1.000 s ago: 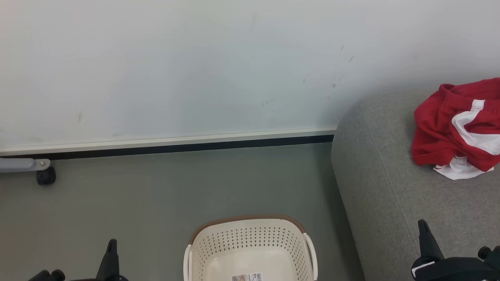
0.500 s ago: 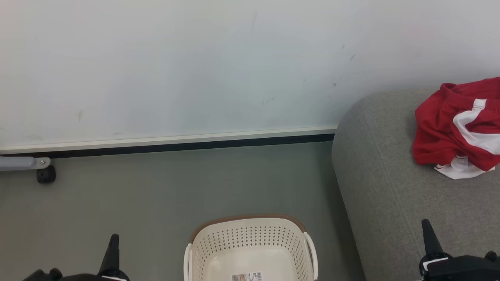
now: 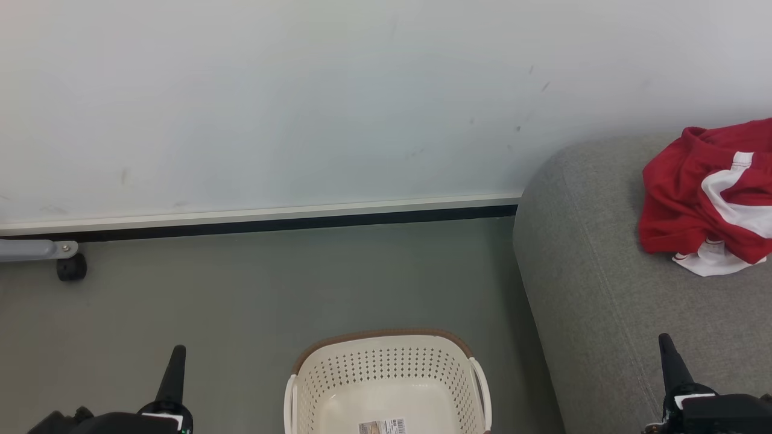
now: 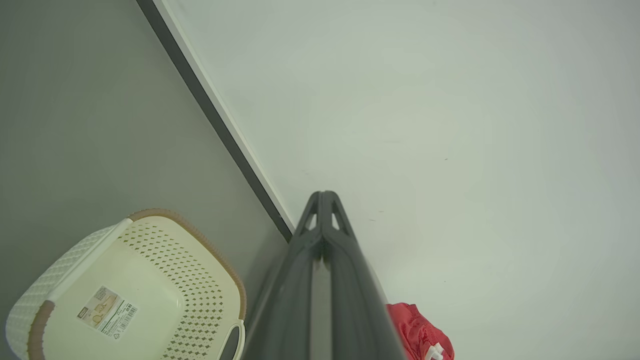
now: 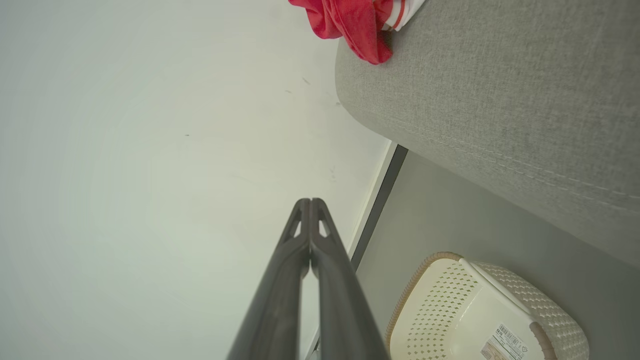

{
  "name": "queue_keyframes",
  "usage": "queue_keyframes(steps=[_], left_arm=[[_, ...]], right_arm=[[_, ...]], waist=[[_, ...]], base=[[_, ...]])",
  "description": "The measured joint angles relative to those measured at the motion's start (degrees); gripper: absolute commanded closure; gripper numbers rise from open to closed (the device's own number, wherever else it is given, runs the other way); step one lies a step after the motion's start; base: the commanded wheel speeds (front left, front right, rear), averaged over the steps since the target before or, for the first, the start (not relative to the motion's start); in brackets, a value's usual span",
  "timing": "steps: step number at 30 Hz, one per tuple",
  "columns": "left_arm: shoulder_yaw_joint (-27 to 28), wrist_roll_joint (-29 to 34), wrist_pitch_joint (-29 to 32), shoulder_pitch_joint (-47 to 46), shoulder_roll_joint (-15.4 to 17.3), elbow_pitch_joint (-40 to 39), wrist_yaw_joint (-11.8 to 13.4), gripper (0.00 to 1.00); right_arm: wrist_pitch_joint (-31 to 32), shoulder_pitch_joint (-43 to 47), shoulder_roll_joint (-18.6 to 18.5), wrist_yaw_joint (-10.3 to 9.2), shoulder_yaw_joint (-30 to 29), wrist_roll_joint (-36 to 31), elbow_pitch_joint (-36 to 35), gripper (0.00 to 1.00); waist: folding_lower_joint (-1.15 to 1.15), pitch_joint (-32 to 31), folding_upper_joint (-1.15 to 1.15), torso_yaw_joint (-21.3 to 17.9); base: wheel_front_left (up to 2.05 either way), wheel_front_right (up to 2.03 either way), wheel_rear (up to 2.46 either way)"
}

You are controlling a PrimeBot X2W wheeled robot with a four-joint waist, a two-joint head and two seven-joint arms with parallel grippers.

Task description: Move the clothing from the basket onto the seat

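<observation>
The clothing (image 3: 705,199), red with white panels, lies bunched on the grey seat (image 3: 597,271) at the right, far end near the wall. It also shows as clothing (image 5: 355,20) and clothing (image 4: 417,332). The cream basket (image 3: 386,374) stands on the floor at bottom centre; inside, only a label sticker on its bottom shows. The basket (image 4: 135,285) and basket (image 5: 475,310) appear in both wrist views. My left gripper (image 3: 177,352) is shut, empty, left of the basket. My right gripper (image 3: 665,340) is shut, empty, over the seat's front. Their tips touch at left gripper (image 4: 324,194) and right gripper (image 5: 310,201).
A pale wall (image 3: 271,102) with a dark skirting strip (image 3: 271,226) runs behind the grey floor (image 3: 241,289). A grey frame leg on a black caster (image 3: 71,268) stands at the far left by the wall.
Both grippers have crept slightly up and to the right in the head view, still shut. The clothing, the basket and the seat lie as before.
</observation>
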Motion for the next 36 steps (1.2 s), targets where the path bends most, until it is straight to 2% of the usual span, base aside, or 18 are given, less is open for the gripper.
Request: queue_keyframes(steps=[19, 36], left_arm=[[2.14, -12.03, 3.54, -2.27, -1.31, 0.81, -2.81, 1.00], [2.22, -12.87, 3.54, -2.37, -1.36, 0.89, -2.92, 1.00]], right_arm=[[3.47, -1.65, 1.80, 2.64, -4.08, 13.55, 1.45, 1.00], [3.56, -1.94, 1.87, 2.94, -4.19, 13.67, 1.45, 1.00]], waist=[[0.00, 0.32, 0.00, 0.12], [0.00, 0.32, 0.00, 0.13]], base=[[0.00, 0.00, 0.00], [0.00, 0.00, 0.00]])
